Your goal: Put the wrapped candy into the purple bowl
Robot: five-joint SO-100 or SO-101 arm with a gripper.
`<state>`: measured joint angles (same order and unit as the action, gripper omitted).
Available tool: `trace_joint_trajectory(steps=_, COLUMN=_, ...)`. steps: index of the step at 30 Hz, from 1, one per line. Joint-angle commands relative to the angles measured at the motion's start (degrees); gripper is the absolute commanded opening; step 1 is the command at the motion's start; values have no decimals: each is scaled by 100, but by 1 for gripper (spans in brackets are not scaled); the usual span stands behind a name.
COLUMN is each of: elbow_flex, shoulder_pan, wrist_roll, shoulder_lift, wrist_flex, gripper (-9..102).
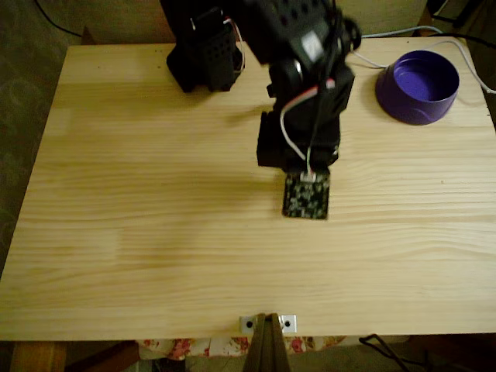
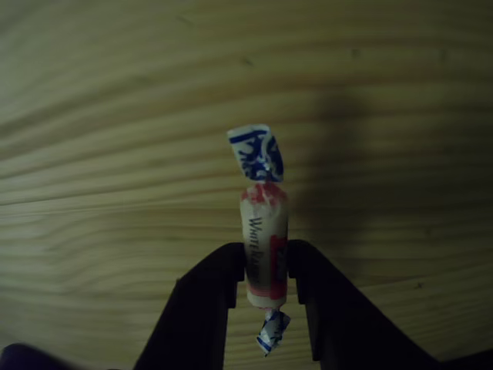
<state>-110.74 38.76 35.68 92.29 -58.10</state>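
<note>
Pale pine boards make up the table [image 1: 155, 232], their grain running side to side in the fixed view. On it the black arm [image 1: 302, 93] reaches from its base [image 1: 203, 58] at the far edge toward the middle of the top, its wrist pointing downward, with a small green circuit board [image 1: 305, 195] at its lower end and a white wire [image 1: 298, 132] looping along its side. The purple bowl [image 1: 418, 87] stands upright near the far right corner of the table in that view, well apart from the arm, and its inside looks empty from here. A white cable [image 1: 403, 32] runs behind the bowl at the table's far edge. At the near edge a small metal bracket [image 1: 267, 323] is fixed to the wood. In the other view, close to the tabletop, the gripper [image 2: 266, 270] comes in from the bottom edge, its two dark fingers [image 2: 208, 297] pressed against either side of the wrapped candy [image 2: 266, 250]. The candy stands nearly upright between them, a white tube with red bands and dark lettering along its length; one blue-and-white twisted end sticks up above the fingers and the other pokes out below them. So the jaws are pinching the candy at its lower half, over bare wood, well apart from the bowl.
</note>
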Motion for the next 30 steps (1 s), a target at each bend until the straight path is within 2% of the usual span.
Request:
trace_joint_trajectory(steps=1, elbow_flex=343, shoulder_pan=35, wrist_roll=-158, shoulder_lift=1362, wrist_flex=53, gripper=1)
trace_joint_trajectory(steps=8, elbow_flex=97, shoulder_pan=782, wrist_roll=-677, shoulder_lift=2769, wrist_flex=624, gripper=1)
trace_joint_trajectory(steps=15, elbow_flex=290, shoulder_pan=1731, wrist_roll=-835, shoulder_lift=3111, wrist_flex=1037, gripper=1)
trace_joint_trajectory(steps=22, elbow_flex=703, shoulder_pan=2900, wrist_roll=-1450, shoulder_lift=2883, wrist_flex=1564, gripper=1)
trace_joint_trajectory(steps=30, elbow_flex=1635, shoulder_pan=3806, wrist_roll=-1749, shoulder_lift=1547, wrist_flex=1775, gripper=1)
